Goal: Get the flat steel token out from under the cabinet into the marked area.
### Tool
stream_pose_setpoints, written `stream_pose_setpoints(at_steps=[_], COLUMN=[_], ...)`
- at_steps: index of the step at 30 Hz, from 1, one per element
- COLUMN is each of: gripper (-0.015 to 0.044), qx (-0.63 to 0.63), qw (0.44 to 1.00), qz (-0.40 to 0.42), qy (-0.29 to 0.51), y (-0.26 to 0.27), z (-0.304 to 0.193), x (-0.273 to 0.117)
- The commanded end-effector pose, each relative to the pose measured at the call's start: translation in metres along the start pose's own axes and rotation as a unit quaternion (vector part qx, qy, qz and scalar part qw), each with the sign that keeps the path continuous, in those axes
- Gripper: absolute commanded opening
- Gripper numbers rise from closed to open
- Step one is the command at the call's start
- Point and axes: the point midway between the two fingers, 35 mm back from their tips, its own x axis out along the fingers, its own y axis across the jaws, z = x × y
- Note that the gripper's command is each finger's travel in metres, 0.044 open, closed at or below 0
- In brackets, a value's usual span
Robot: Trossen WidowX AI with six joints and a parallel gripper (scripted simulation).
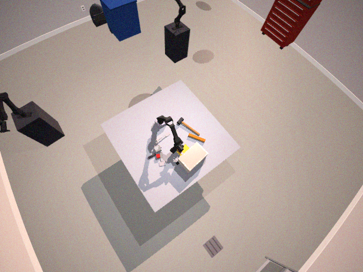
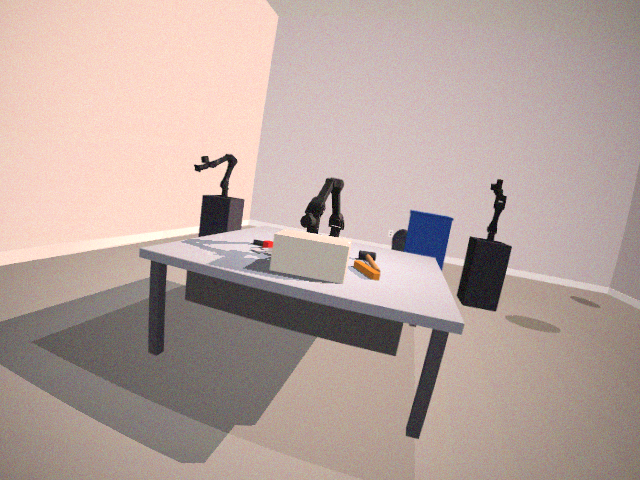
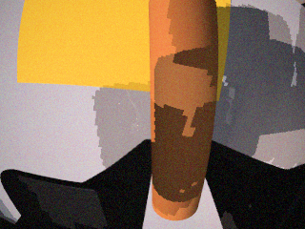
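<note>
My gripper [image 1: 177, 148] [image 3: 181, 148] is shut on an orange-brown round handle [image 3: 183, 91], which runs up out of the top of the wrist view. Its far end is out of view there. The gripper is low in front of the cream cabinet [image 1: 193, 156] [image 2: 310, 255], which hides the fingers in the exterior view. The yellow marked area [image 1: 185, 148] [image 3: 86, 43] lies in front of the cabinet, partly under the handle in the wrist view. I cannot make out the steel token or the vent slots in any view.
On the table [image 1: 212, 136] [image 2: 408, 291], a hammer [image 1: 190, 128] [image 2: 371, 258] and an orange block [image 1: 196, 137] [image 2: 366, 269] lie to one side. A red block [image 1: 158, 155] [image 2: 267, 243], a dark bar [image 1: 151, 156] and several pale pieces lie on the other. A small black piece [image 1: 177, 162] is beside the cabinet.
</note>
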Motion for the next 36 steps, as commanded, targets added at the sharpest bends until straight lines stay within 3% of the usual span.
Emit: stream_pose_setpoints(at_steps=[1,36], gripper=[0.0000,0.0000], qx=[-0.002,-0.002], qw=[1.000,1.000], qz=[0.003,0.003], qy=[0.001,0.002], y=[0.001,0.000], z=[-0.005,-0.040], x=[0.001,0.002])
